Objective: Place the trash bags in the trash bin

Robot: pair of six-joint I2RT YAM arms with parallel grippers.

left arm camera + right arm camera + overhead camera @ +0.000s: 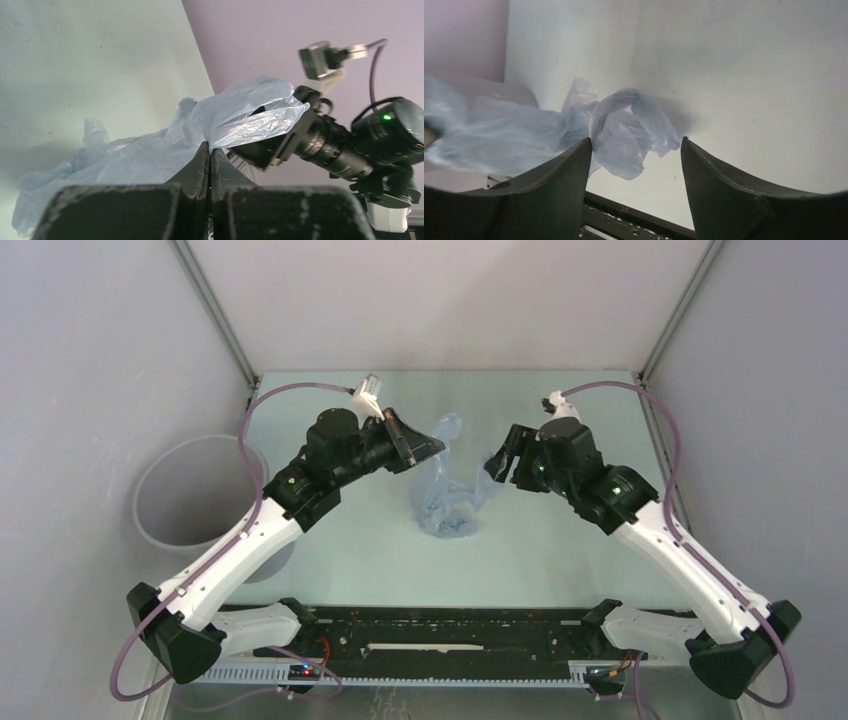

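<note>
Pale green table (560, 550) between grey walls fills the overhead view; the trash bin (150, 502) stands at the far left, well apart from the trash bag (447, 502), which lies crumpled at mid-table; the left gripper (428, 448) meets the bag's far end, and the right gripper (503, 465) sits just beside its right edge.

From the left wrist, the jaws are pressed together with a fold of pale-blue film pinched between them; the rest of the bag trails down to the table, and one flap sticks out in front of the right arm (345, 150).

From the right wrist, the fingers (566, 180) stand wide apart, clamping nothing; a loop of film hangs just beyond them.

The step in hand looks like gathering the bag for a lift; next, probably, the right jaws should close on the loose film, so that both arms can carry it leftward over the bin's mouth.
</note>
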